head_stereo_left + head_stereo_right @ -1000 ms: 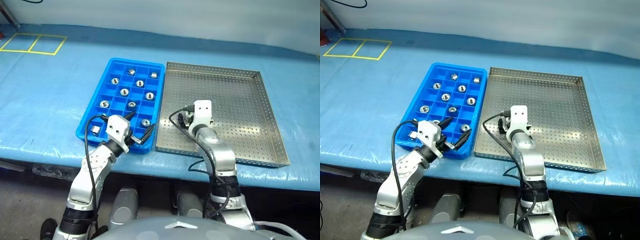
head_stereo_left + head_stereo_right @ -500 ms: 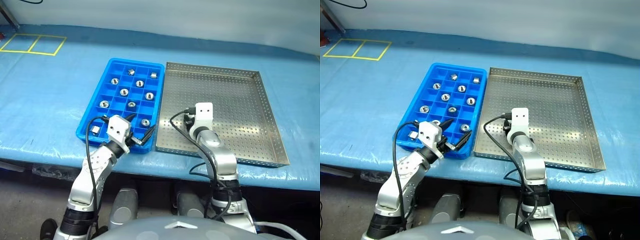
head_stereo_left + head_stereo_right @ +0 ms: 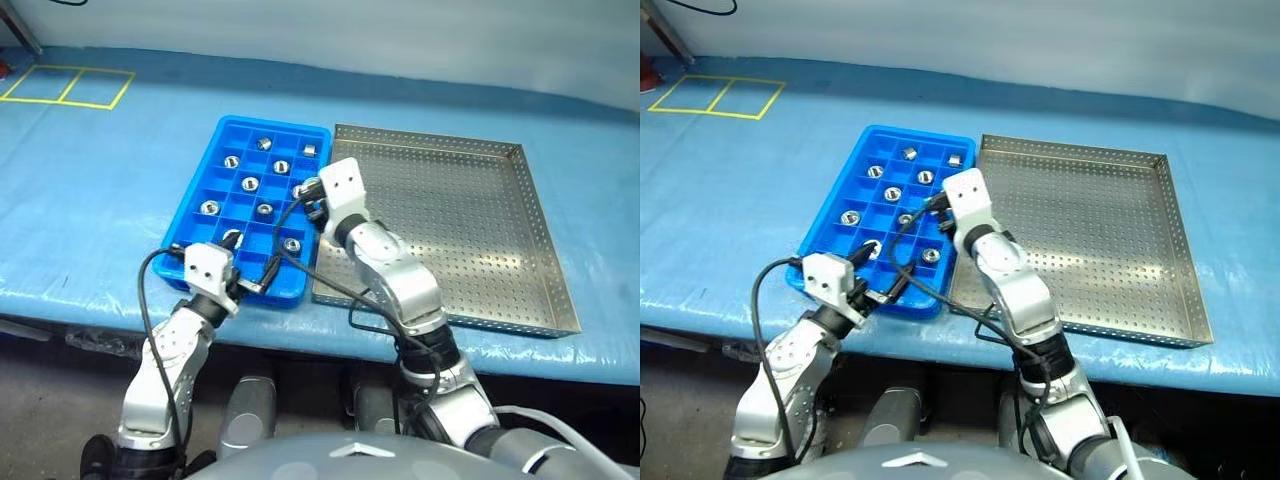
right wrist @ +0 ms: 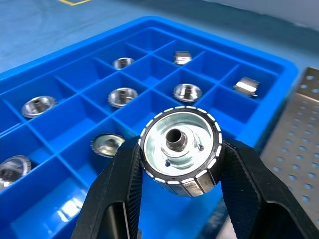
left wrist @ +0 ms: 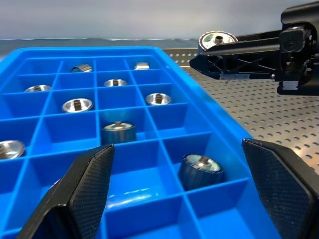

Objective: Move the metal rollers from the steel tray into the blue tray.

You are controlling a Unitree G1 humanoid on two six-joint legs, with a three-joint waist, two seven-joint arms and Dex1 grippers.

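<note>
Gripping one metal roller (image 4: 180, 151) between its fingers, the right pincer (image 4: 179, 164) hangs over the blue tray (image 3: 213, 152), beside the steel tray (image 3: 520, 250). The left pincer (image 5: 184, 191) stands wide open at the blue tray's near edge.

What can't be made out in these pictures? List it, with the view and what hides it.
- Head views: the steel tray near corner, covered by the right arm, so any roller there is hidden.
- Head views: the held roller, too small between the right gripper fingers.
- Left wrist view: the blue tray nearest compartments, cut by the picture's edge and the left gripper fingers.
- Right wrist view: the compartment below the roller, hidden by it.
</note>
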